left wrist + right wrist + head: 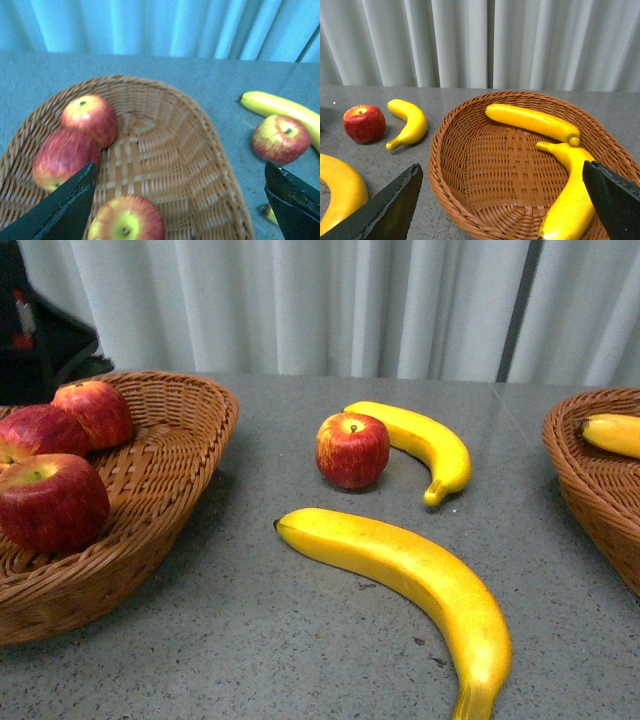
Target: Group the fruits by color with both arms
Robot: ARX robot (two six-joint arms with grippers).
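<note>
One red apple (352,450) stands mid-table beside a small banana (420,445). The large banana (410,585) lies nearer me. The left wicker basket (190,435) holds several apples (50,502). My left gripper (180,210) is open and empty, above that basket (170,150) and its apples (90,117). My right gripper (502,207) is open and empty, above the right basket (470,165), which holds two bananas (532,121). The loose apple (364,123) and small banana (410,125) also show in the right wrist view. Only my left arm shows in the front view.
The right basket's rim (580,480) shows at the front view's right edge with a banana (612,433) in it. A pale curtain (320,300) hangs behind the grey table (250,640). The loose apple (280,139) lies on the table beside the left basket.
</note>
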